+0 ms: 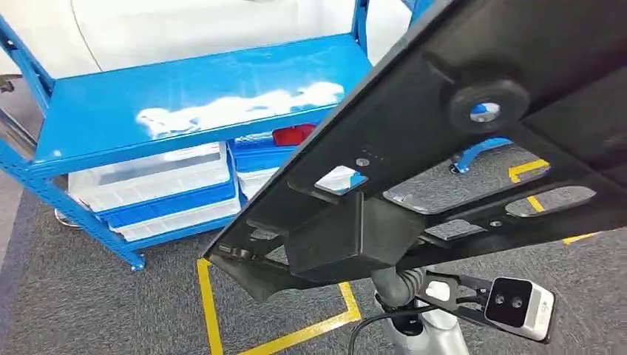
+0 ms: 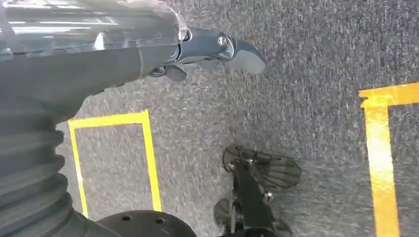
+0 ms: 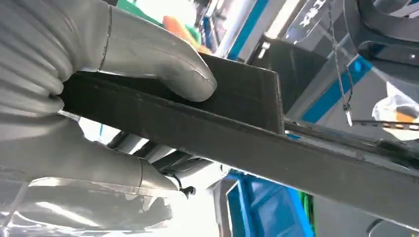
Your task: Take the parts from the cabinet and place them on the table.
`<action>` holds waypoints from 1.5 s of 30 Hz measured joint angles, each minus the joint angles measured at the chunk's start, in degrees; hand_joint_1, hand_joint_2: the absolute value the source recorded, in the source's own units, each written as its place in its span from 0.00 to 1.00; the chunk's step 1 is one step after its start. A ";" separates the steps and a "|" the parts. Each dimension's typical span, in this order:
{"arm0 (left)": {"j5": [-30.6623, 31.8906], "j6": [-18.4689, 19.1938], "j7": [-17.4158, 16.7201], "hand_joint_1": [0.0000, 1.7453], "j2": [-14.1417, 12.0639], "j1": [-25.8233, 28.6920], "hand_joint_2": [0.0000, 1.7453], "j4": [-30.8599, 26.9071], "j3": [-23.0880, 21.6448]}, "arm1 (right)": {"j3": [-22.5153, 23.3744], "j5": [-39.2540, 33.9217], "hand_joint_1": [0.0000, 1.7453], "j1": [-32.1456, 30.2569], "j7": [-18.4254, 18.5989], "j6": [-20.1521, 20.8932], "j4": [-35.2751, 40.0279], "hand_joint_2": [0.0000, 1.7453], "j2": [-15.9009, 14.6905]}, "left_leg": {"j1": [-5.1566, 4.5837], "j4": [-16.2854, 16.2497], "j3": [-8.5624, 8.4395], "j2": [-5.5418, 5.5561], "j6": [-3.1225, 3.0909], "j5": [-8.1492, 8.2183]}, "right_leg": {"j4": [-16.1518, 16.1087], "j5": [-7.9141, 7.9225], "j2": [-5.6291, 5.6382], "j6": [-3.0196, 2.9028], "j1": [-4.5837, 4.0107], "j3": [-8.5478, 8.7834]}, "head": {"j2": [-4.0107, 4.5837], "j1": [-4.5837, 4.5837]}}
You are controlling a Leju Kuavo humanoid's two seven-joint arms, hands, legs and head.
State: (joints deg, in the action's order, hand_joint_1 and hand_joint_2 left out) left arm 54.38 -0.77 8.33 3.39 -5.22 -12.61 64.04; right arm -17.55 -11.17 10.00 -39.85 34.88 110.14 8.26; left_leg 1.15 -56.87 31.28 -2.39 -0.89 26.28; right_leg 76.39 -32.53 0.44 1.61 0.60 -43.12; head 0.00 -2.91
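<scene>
Robot hand (image 3: 99,98), grey and ribbed, grips flat black slotted panel (image 1: 473,148).

Grey speckled carpet floor (image 1: 74,296) across the lower frame, yellow tape lines (image 1: 209,307) marking squares, blue metal shelf rack (image 1: 192,96) upper left, glare on its top, white and blue bins (image 1: 159,188) beneath.

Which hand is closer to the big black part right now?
Right. The right hand grips the black part; the left hand hangs over the carpet, apart from it.
</scene>
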 joint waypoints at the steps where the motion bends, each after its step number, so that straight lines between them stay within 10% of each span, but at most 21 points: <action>1: -0.19 -0.24 -0.02 0.00 0.07 -0.03 1.00 0.00 0.00 | 0.00 -0.09 1.00 0.00 0.00 0.00 -0.02 1.00 -0.11 | 0.00 -0.02 -0.04 -0.64 0.05 0.04 | -2.34 1.75 -0.26 0.07 0.19 1.27 | 0.00 0.02; 3: -0.39 -0.79 -0.11 0.00 0.43 -0.10 1.00 0.00 0.00 | -0.02 -0.44 1.00 0.04 0.00 0.00 -0.02 1.00 -0.28 | 0.02 -0.14 -0.25 -1.75 0.42 0.27 | -13.08 6.67 -2.10 -0.12 0.23 7.16 | 0.00 0.00; 5: -0.77 -1.07 -0.57 0.00 0.59 -0.06 1.00 0.00 0.02 | -0.02 -0.46 1.00 0.34 0.02 0.06 -0.26 1.00 -0.42 | -0.61 -0.51 -0.30 -2.55 1.14 0.67 | -18.13 6.89 -5.08 -0.97 -0.67 9.56 | 0.00 0.02; 9: -0.90 -0.90 -1.14 0.00 0.87 -0.21 1.00 0.00 0.04 | -0.07 -0.63 1.00 0.72 0.02 0.17 -0.94 1.00 -0.48 | -0.50 -0.28 -0.73 -4.76 2.51 0.90 | -18.35 7.35 -2.31 -2.52 -0.56 8.99 | 0.00 0.00; 12: -0.90 -0.72 -0.55 0.00 0.98 -0.19 1.00 0.00 0.07 | -0.74 -0.31 1.00 1.59 0.02 0.04 -1.09 1.00 -0.41 | -0.06 -8.42 2.77 1.20 2.93 6.34 | -18.60 7.73 -0.80 -3.41 -0.21 8.97 | 0.00 0.00; 15: -1.53 -0.96 0.35 0.00 1.03 0.15 1.00 0.00 0.28 | -1.51 -0.44 1.00 1.76 0.02 -0.11 -1.05 1.00 -0.28 | -0.08 -19.36 8.13 1.90 2.94 9.59 | -18.51 7.80 1.59 -3.55 -0.59 8.93 | 0.00 -0.02; 18: -2.32 -1.38 1.05 0.00 0.63 -0.12 1.00 0.00 0.63 | -1.95 -1.57 1.00 2.31 0.00 -0.70 -0.63 1.00 -0.17 | -0.08 -8.39 3.48 2.83 2.28 2.36 | -18.20 7.74 3.87 -3.47 -0.69 9.16 | 0.00 -0.02; 20: -2.54 -1.46 1.18 0.00 0.13 -0.18 1.00 0.00 0.76 | -2.19 -1.97 1.00 2.80 0.00 -1.03 -0.37 1.00 -0.13 | 0.15 -1.22 0.56 7.84 1.64 0.69 | -17.77 7.66 5.11 -2.94 -0.90 8.81 | 0.00 0.00; 24: -2.73 -1.53 1.38 0.00 -0.07 -0.34 1.00 0.00 1.20 | -2.29 -2.25 1.00 2.94 0.00 -0.76 0.02 1.00 -0.07 | -0.23 -0.51 0.33 5.51 0.98 0.09 | -18.17 8.42 7.79 -1.22 -0.23 8.04 | 0.00 -0.02; 27: -2.80 -1.22 1.55 0.00 -0.31 -0.42 1.00 0.00 1.57 | -2.16 -2.54 1.00 3.36 -0.04 -1.01 0.46 1.00 0.02 | 0.07 0.19 0.10 3.13 0.17 -0.37 | -11.37 3.93 1.41 -0.58 -0.43 4.92 | 0.00 0.00; 30: -2.99 -0.94 1.88 0.00 -0.63 -0.15 1.00 0.00 1.75 | -1.22 -3.67 1.00 4.06 -0.04 -0.76 -1.12 1.00 0.02 | -0.11 0.15 0.21 0.69 0.08 -0.29 | -0.41 0.07 -0.09 -0.09 -0.03 -0.46 | 0.00 0.00; 33: -3.10 -0.74 2.47 0.00 -0.70 -0.33 1.00 0.00 1.88 | 0.05 -3.61 1.00 4.98 0.00 0.20 -2.47 1.00 0.09 | -0.12 0.13 -0.03 -1.32 0.29 -0.07 | -10.36 5.82 -1.02 -0.31 0.12 5.03 | 0.00 0.00; 35: -2.91 -0.65 2.54 0.00 -0.74 -0.38 1.00 0.00 1.90 | 0.50 -3.43 1.00 5.63 0.00 0.33 -2.80 1.00 0.39 | -0.30 0.11 -0.34 -2.24 0.68 0.16 | -18.60 6.93 -5.34 -1.34 -0.63 9.40 | 0.00 0.00; 39: -2.69 -0.63 2.27 0.00 -1.11 -0.59 1.00 0.00 1.99 | 1.68 -3.13 1.00 5.94 0.00 -0.13 -2.99 1.00 0.81 | -0.61 0.30 -0.80 -4.24 2.07 0.43 | -18.75 7.52 -2.82 -2.51 -1.08 8.94 | 0.00 0.00; 42: -2.42 -0.63 2.03 0.00 -1.51 -0.63 1.00 0.00 1.97 | 2.21 -3.06 1.00 6.04 -0.02 -0.18 -2.91 1.00 1.18 | -0.10 -5.63 1.56 0.56 2.64 4.78 | -19.50 8.15 -1.11 -3.62 -0.35 9.29 | 0.00 0.00; 45: -2.08 -0.96 1.33 0.00 -1.73 -0.16 1.00 0.00 1.97 | 2.80 -2.82 1.00 5.46 -0.02 0.04 -2.91 1.00 1.27 | -0.11 -18.23 7.72 1.94 2.93 9.30 | -19.41 8.16 1.34 -3.71 -0.50 9.24 | 0.00 0.00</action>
State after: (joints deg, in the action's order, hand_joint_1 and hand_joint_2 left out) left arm 52.30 -1.73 9.66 1.66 -5.39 -12.61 66.01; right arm -14.75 -13.99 15.46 -39.87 34.93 107.23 9.53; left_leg 1.04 -75.10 39.00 -0.45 2.04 35.57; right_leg 56.98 -24.37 1.78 -2.11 0.10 -33.88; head 0.00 -2.91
